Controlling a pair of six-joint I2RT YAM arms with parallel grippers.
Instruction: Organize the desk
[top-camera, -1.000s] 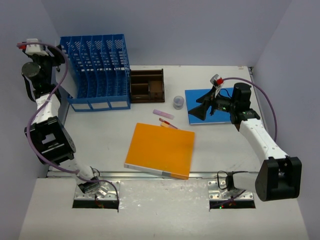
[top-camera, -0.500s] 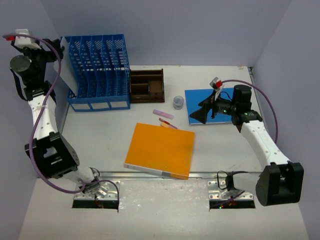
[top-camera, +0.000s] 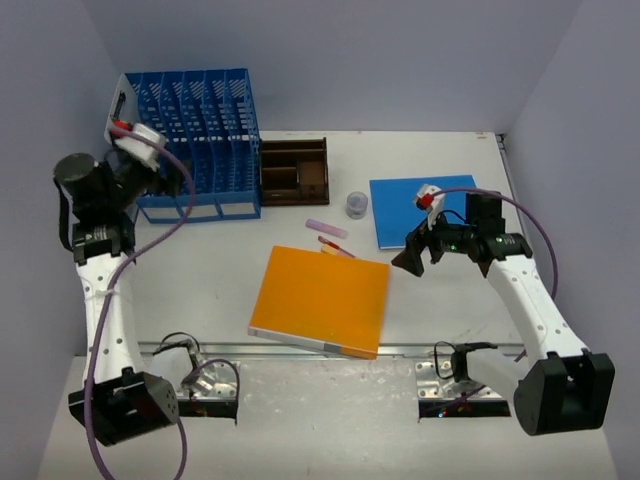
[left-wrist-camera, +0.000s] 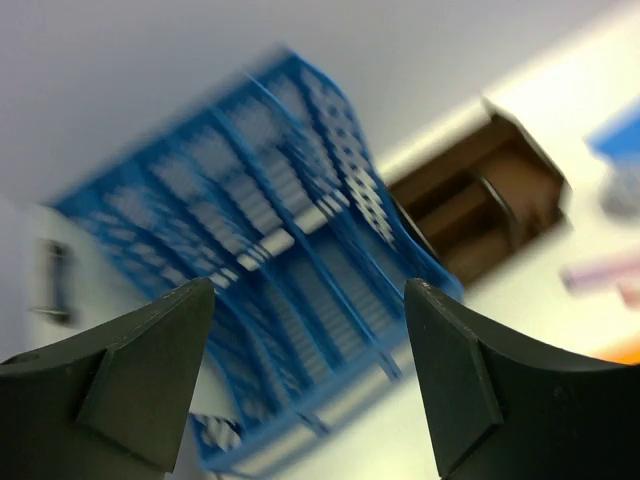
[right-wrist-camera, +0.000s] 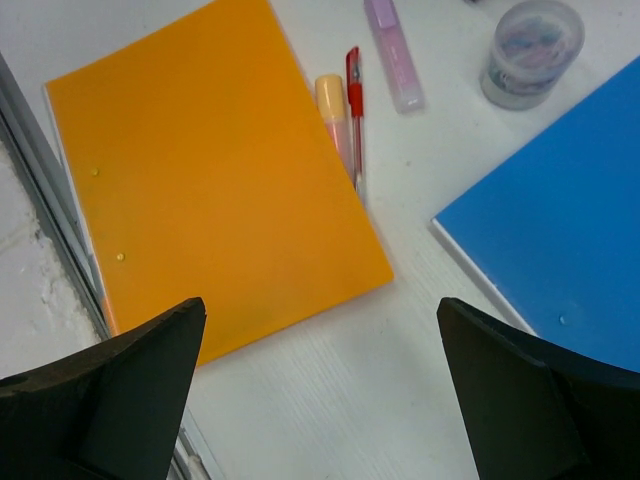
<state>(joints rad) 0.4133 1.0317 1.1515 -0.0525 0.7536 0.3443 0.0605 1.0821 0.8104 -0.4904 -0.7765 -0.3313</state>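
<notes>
At the left of the top view, the left end effector (left-wrist-camera: 308, 290) is hanging just before the blue rack (top-camera: 195, 140). Its fingers are standing wide apart and nothing is between them. The wrist view is blurred, so finer detail cannot be told. A white binder (top-camera: 120, 105) is standing in the leftmost slot of the rack. To the right of the rack, the brown tray (top-camera: 295, 170) is sitting against the back edge.

The bench (top-camera: 200, 270) is filling the middle of the frame, with its metal rail along the lower edge. On it the orange folder (top-camera: 320, 300) is lying flat and a little turned, its near edge close to the rail. A red pen (right-wrist-camera: 353, 100) and a short orange stick (right-wrist-camera: 332, 105) are lying just beside its upper edge, and a pink marker (right-wrist-camera: 392, 50) and a small jar (right-wrist-camera: 530, 50) are lying further up.

The right end effector (right-wrist-camera: 322, 305) is hovering wide and empty over the bare strip between the orange folder and the blue folder (top-camera: 400, 200).

I am judging that the orange folder is the next thing to take. Because it is flat, one finger is needing to go under an edge. The right edge is free, while the upper edge is crowded by the pen and stick. Coming in low from the right, tilting the wrist and closing slowly is looking safest, so that the folder is not sliding toward the rail.
</notes>
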